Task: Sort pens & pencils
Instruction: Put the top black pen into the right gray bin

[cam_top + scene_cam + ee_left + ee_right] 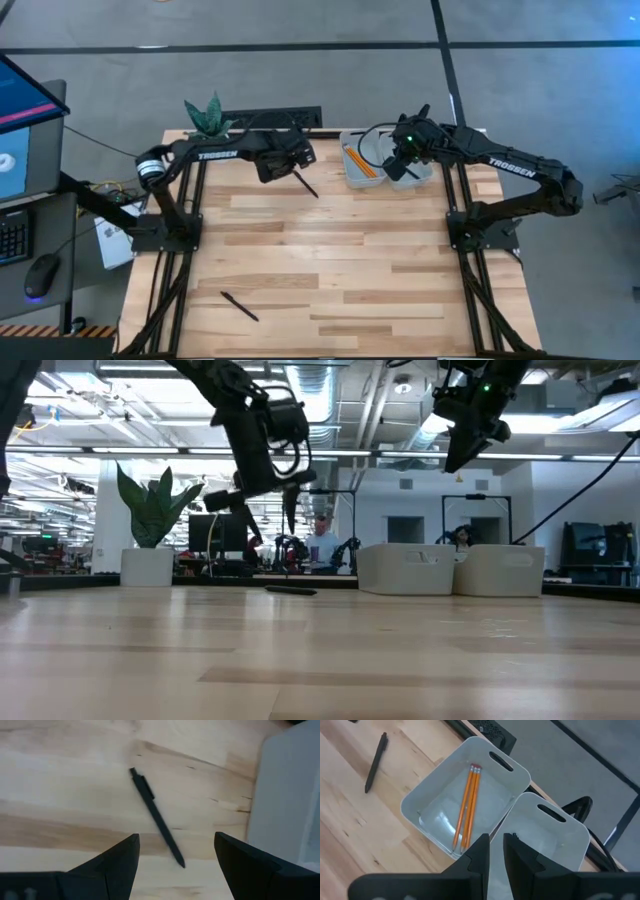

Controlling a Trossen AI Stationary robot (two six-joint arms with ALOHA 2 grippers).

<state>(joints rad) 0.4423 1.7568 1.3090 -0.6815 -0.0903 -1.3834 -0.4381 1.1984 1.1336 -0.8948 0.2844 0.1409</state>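
Observation:
One black pen (156, 817) lies flat on the wooden table, just left of the bins (305, 184). My left gripper (176, 836) hovers open above it, pointing steeply down, with a finger on each side of the pen's lower end and clear of it. A second black pen (240, 306) lies near the table's front edge. Orange pencils (467, 805) lie together in the left white bin (420, 800). The right white bin (570, 840) stands against it. My right gripper (496, 847) hangs slightly open above the bins with nothing in it.
A potted plant (207, 117) and a black strip (290, 118) sit at the table's far edge, behind my left arm. The middle and right front of the table are bare wood. People and desks show in the room beyond the far edge.

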